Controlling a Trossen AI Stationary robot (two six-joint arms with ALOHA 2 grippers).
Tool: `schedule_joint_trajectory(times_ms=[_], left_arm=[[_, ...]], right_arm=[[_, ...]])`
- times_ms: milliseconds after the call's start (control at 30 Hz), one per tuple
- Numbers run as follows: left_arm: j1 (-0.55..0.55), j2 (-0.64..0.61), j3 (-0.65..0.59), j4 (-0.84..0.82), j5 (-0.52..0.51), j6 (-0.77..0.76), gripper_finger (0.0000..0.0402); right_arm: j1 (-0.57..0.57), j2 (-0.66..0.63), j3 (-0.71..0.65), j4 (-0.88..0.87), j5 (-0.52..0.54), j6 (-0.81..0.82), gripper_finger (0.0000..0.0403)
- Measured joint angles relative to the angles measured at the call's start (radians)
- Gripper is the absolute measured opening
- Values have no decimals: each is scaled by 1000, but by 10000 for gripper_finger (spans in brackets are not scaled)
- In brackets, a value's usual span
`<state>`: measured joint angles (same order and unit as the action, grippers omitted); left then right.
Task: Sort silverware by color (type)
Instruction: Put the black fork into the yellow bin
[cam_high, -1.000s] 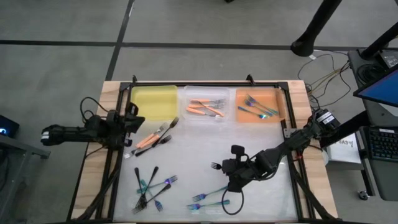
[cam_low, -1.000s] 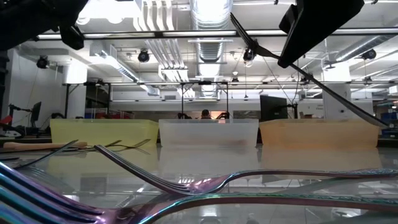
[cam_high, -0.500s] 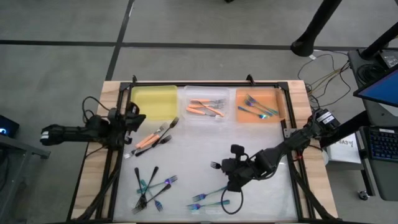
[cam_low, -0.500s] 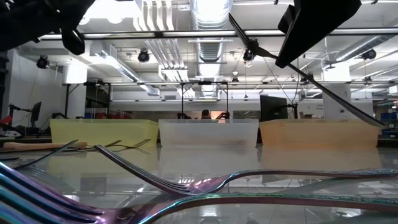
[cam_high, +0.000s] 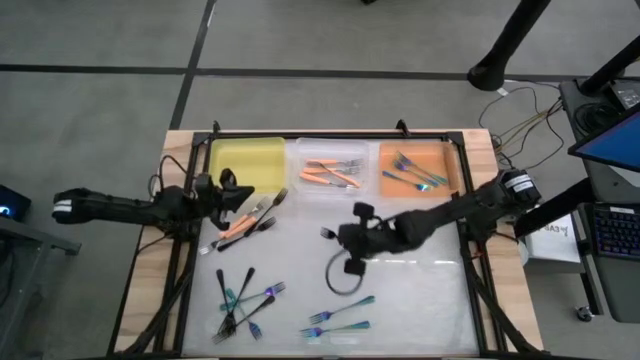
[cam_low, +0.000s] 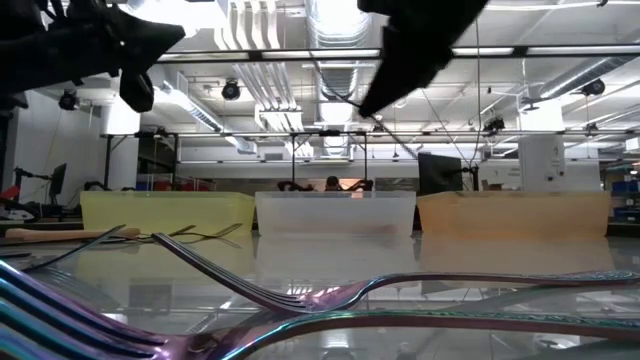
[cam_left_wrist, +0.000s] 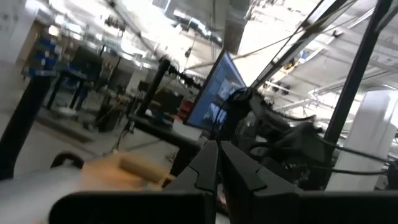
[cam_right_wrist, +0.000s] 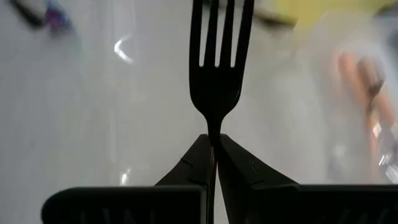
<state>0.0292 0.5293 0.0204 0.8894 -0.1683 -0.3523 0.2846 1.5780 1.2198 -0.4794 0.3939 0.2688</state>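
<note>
My right gripper (cam_high: 338, 237) hovers over the middle of the clear mat, shut on a dark fork (cam_right_wrist: 214, 68) whose tines (cam_high: 325, 233) point toward the table's left. In the low view the right gripper (cam_low: 415, 50) hangs high. My left gripper (cam_high: 240, 196) is shut and empty above two orange-handled forks (cam_high: 243, 223) lying flat on the mat; its fingers (cam_left_wrist: 211, 162) show closed together in the wrist view. More forks lie flat near the table's front: a black and teal cluster (cam_high: 240, 300) and teal ones (cam_high: 335, 318). My right gripper pinches the fork between its two fingers at the narrow neck just below the tines (cam_right_wrist: 214, 129). The fork lies across the fingers, tines sticking out past the fingertips, and the handle sticks out on their other side. The fingers point toward the table's left, and the fork is lifted clear.
Three bins stand along the far edge: a yellow bin (cam_high: 247, 163), a clear bin (cam_high: 306, 150) holding orange forks, and an orange bin (cam_high: 445, 160) holding teal forks. A dark cable loop (cam_high: 345, 275) hangs below the right wrist. A black frame (cam_high: 330, 134) borders the mat.
My right gripper has carried the fork from the near-right part of the mat toward the far edge and the left, to the mat's middle, staying shut. My left gripper has moved toward the table's right, over the orange forks.
</note>
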Motion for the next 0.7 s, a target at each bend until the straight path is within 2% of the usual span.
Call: schedule_joint_trajectory(times_ms=[100,233,433,533,700], left_arm=[[0,57,0,112,-15,68,0],[0,107,1,230,-100,87,0],[0,197,74,134,-113,165,0],[0,256,125,109,-173,221,2],[0,342,224,9,-211,316,35]], right_arm=[[-64,0,0,93,2,-88,9],[-141,0,0,222,9,-191,9],[-227,5,0,383,14,-339,9],[-263,5,0,402,23,-400,9],[-330,5,0,411,26,-514,9]])
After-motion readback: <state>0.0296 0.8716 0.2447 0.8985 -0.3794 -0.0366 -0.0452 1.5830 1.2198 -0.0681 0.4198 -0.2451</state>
